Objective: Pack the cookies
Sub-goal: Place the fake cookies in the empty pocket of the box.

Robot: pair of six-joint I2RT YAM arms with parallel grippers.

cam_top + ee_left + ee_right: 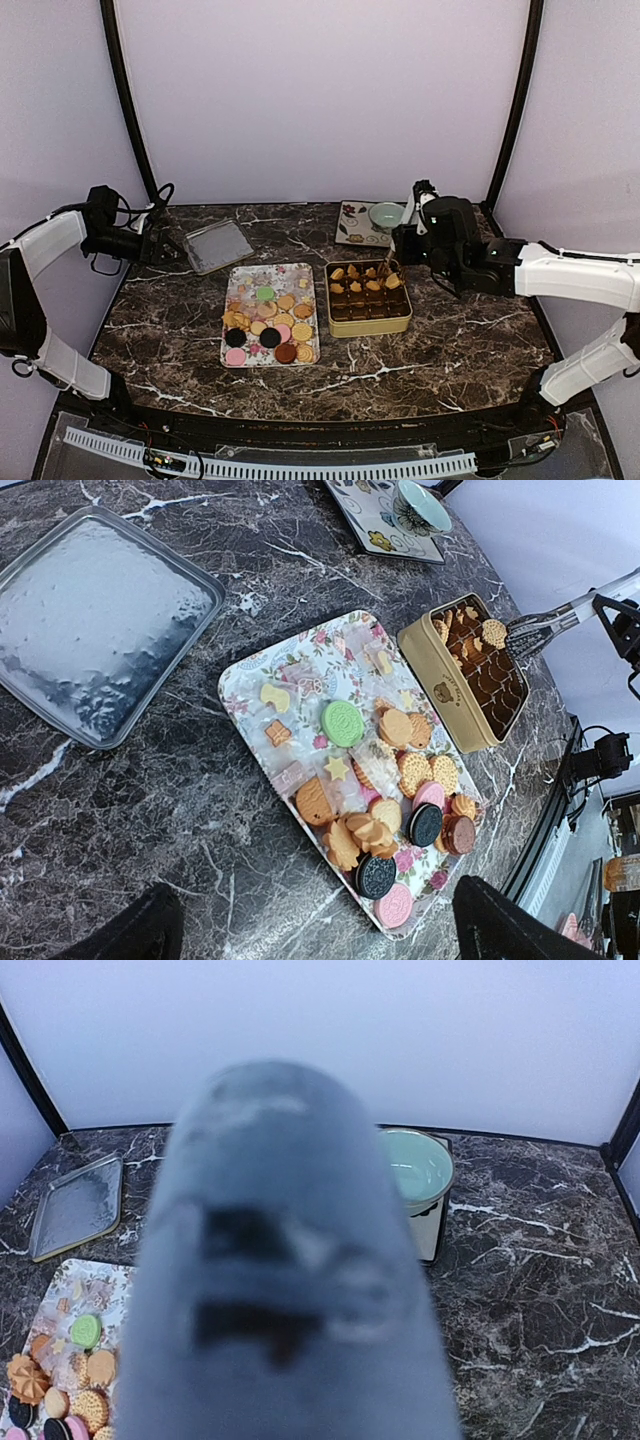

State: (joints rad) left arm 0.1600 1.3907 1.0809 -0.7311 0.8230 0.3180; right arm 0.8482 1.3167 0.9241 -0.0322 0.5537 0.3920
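The cookies (268, 320) lie heaped on the flowery tray (245, 275): tan ones with pink, green and dark discs, also in the left wrist view (400, 780). The gold tin (368, 298) stands right of the tray, with tan cookies (365, 280) along its far row. My right gripper (408, 243) is shut on metal tongs (540, 630). Their tips hover over the tin's far right corner and pinch a round tan cookie (493, 632). In the right wrist view the tongs (290, 1260) are a grey blur hiding the jaws. My left gripper (160, 243) is open and empty at the back left; its dark fingertips (140, 930) stand wide apart.
A clear rectangular lid (218, 245) lies at the back left beside my left gripper, also in the left wrist view (95, 620). A mint bowl (385, 214) sits on a flowery plate (352, 230) behind the tin. Black frame poles stand at the back corners.
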